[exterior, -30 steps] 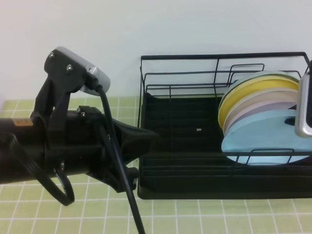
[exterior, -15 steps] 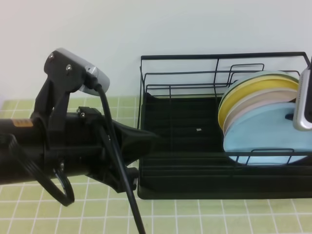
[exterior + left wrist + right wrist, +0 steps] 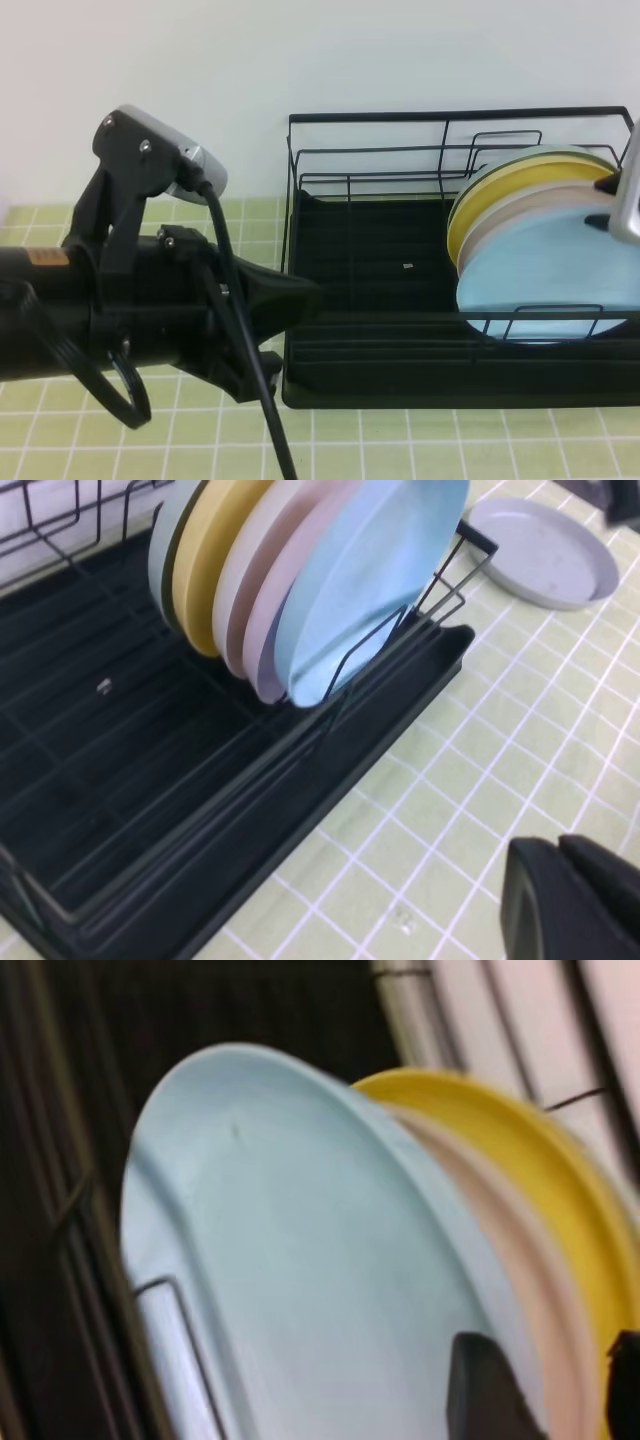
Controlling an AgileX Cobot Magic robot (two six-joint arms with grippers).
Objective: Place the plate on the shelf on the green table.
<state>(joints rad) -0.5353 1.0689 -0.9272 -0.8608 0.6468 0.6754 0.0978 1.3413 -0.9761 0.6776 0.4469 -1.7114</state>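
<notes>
From the high view, my left arm [image 3: 120, 310] stretches across the left half over the green table [image 3: 420, 440], its tip ending just at the left edge of the shelf [image 3: 440, 250]. The plate [image 3: 545, 285] stands on edge in the right end of the shelf, frontmost of a leaning stack, with a pink plate [image 3: 530, 205] and a yellow plate [image 3: 500, 185] behind it. Only a sliver of my right gripper [image 3: 622, 205] shows at the right edge, at the plates' upper rims; I cannot tell its grip from here.

In the left wrist view, my left gripper [image 3: 575, 900] sits at the lower right, its jaws pressed together on nothing, above the tiles. The plate [image 3: 375, 580] leans in the dividers, in front of the other plates. A grey dish [image 3: 545, 550] lies flat on the table beyond the shelf's corner.

In the right wrist view, the plate [image 3: 300, 1260] fills the frame, and the pink and yellow rims lie just behind it. My right gripper's fingers [image 3: 485, 1390] stand apart at the lower right, straddling the upper rims of the plates without pinching them.
</notes>
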